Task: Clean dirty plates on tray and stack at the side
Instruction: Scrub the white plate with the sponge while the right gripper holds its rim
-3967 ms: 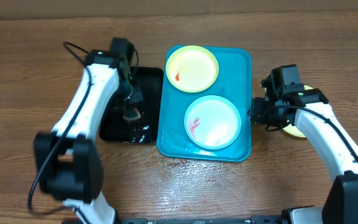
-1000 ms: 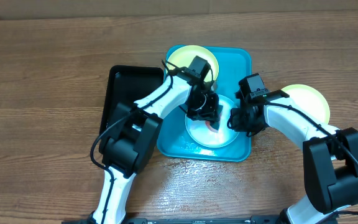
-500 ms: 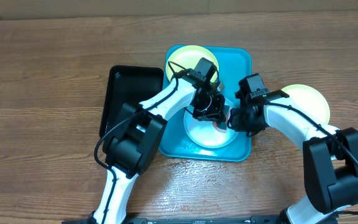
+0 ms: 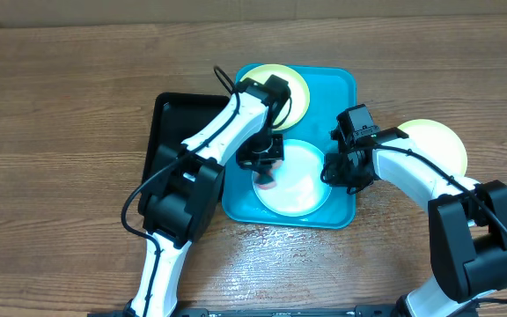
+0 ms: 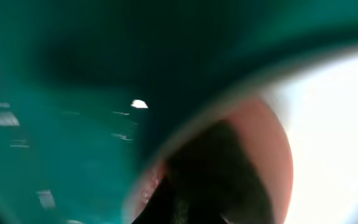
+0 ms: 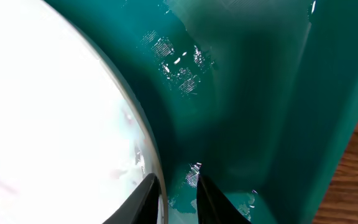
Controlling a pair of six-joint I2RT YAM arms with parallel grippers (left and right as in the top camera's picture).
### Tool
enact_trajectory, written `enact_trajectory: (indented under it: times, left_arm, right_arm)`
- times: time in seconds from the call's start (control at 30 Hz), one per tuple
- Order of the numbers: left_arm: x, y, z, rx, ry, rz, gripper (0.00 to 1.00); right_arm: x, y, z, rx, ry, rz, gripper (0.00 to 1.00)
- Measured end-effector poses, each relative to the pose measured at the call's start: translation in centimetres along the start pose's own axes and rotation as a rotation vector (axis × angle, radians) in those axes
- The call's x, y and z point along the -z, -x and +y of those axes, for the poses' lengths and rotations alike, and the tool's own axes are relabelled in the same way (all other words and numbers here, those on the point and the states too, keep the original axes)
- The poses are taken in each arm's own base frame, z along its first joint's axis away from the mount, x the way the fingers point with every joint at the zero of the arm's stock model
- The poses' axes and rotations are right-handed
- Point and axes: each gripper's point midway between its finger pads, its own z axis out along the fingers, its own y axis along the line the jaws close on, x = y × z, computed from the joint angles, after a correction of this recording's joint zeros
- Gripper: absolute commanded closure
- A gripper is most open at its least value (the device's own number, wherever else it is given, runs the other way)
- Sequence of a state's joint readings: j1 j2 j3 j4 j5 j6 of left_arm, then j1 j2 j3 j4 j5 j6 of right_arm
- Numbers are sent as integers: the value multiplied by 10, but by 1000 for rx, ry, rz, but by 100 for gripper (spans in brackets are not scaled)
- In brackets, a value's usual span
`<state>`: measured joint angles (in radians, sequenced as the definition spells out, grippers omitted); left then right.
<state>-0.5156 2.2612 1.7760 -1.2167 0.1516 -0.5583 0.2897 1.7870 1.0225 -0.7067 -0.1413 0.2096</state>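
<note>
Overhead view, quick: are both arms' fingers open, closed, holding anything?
Left gripper: closed, whether on anything cannot be told, view blurred.
Right gripper: slightly open, astride the white plate rim.

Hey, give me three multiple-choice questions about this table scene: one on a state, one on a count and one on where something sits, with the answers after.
1. The white plate is:
A) lying flat in the tray
B) standing on edge
C) upside down on the wood

2. How many plates lie in the turquoise tray?
A) one
B) two
C) three

3. The pale yellow plate off the tray sits:
A) on top of the white plate
B) leaning on the tray's rim
C) on the table, to the right of the tray

Answers:
1 A, its round face shows flat on the tray floor.
2 B, the white one and a second yellow plate at the far end.
3 C, it rests on wood beyond the tray's right rim.
</note>
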Motion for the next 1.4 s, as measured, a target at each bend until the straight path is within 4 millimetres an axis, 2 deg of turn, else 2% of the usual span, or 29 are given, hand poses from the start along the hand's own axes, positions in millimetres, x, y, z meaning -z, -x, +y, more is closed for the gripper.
enact_trajectory:
  times: [0.1,0.3,0.5,0.57,0.7,0.83,0.97,1.23,1.4]
  left_arm:
    - [1,4,8,-12,51,-26,96]
    - [1,6,1,-40,33,-41,96]
    - [3,10,-47,-123,-185,-50,96]
    - [3,0,-65,-160,-239,-29,96]
    - [0,-21,-87,-210,-273,16,96]
    - [-5,-37,-98,-236,-285,57,96]
    - [-7,-40,-91,-204,-252,73,96]
    - [-12,-45,-36,-84,24,78,96]
    - [-9,-37,-8,-62,165,32,96]
  right_arm:
    - [0,0,0,0,0,0,78]
    - [0,0,0,0,1,0,78]
    - [0,0,-1,0,-5,1,78]
    - [0,0,-1,0,-7,0,78]
    - [0,0,-2,-1,-8,-1,78]
    - [0,0,-2,0,-8,-1,78]
    - [0,0,-2,0,-9,-1,78]
    - [0,0,-2,0,-10,-2,78]
    - [0,0,-2,0,-10,-1,78]
